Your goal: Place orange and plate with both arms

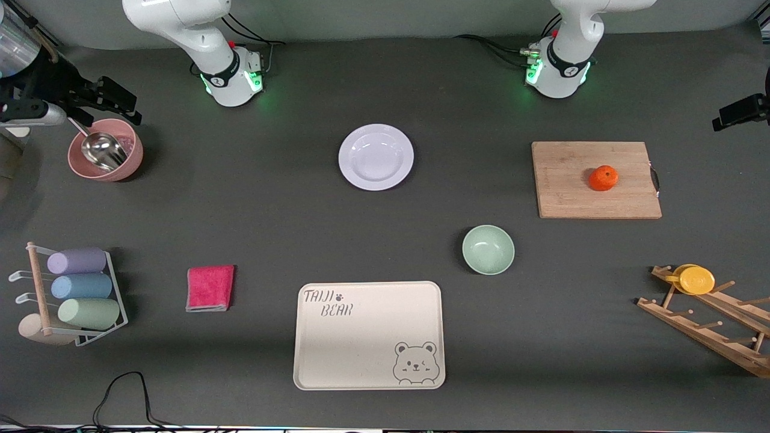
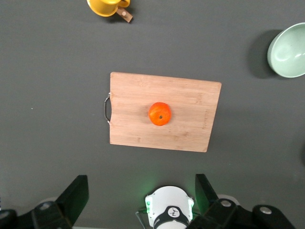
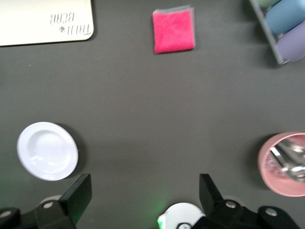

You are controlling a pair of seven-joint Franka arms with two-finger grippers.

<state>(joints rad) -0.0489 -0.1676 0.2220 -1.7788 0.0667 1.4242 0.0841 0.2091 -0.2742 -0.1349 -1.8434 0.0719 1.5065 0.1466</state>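
The orange (image 1: 603, 178) rests on a wooden cutting board (image 1: 565, 198) toward the left arm's end of the table. The left wrist view looks down on the same orange (image 2: 159, 113) from high up. My left gripper (image 2: 140, 185) hangs open above the table between the board and its own base, holding nothing. The white plate (image 1: 376, 157) lies on the mat mid-table, between the two bases. In the right wrist view the plate (image 3: 47, 150) shows off to one side. My right gripper (image 3: 144, 185) is open and empty, high over bare mat near its base. Both hands show in the front view.
A cream tray (image 1: 368, 361) lies nearest the front camera. A pale green bowl (image 1: 488, 249) sits between tray and board. A pink cloth (image 1: 210, 288), a cup rack (image 1: 72, 294) and a pink bowl holding a metal scoop (image 1: 105, 150) occupy the right arm's end. A wooden rack holding a yellow cup (image 1: 704, 313) stands at the left arm's end.
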